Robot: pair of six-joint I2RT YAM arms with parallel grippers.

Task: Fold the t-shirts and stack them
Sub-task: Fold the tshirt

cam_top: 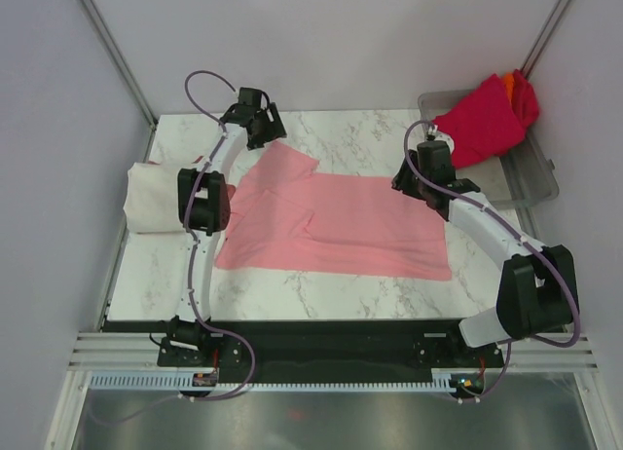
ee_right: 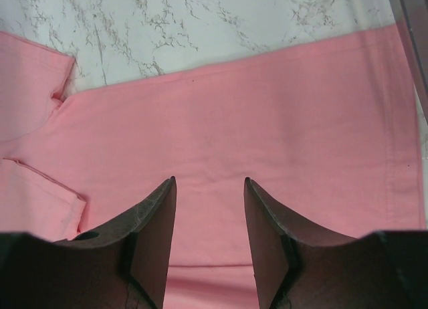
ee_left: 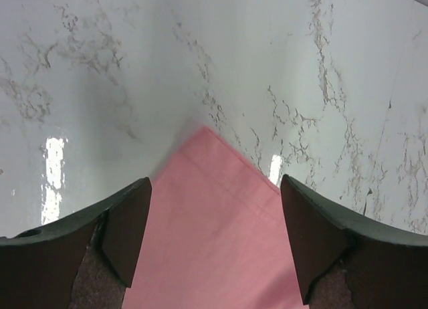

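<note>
A light pink t-shirt (cam_top: 336, 226) lies spread flat on the marble table, one sleeve pointing to the far left. My left gripper (cam_top: 265, 129) is open over that sleeve's tip (ee_left: 214, 229), the cloth lying between its jaws. My right gripper (cam_top: 407, 182) is open and empty well above the shirt's far right part (ee_right: 267, 115). A cream-white folded shirt (cam_top: 154, 199) lies at the table's left edge. A crimson shirt (cam_top: 482, 124) with an orange one (cam_top: 513, 83) behind it is heaped on the grey tray (cam_top: 531, 177).
The grey translucent tray stands at the back right, its edge showing in the right wrist view (ee_right: 413, 28). The marble table (cam_top: 341, 133) is bounded by white walls. A black rail (cam_top: 321, 357) runs along the near edge.
</note>
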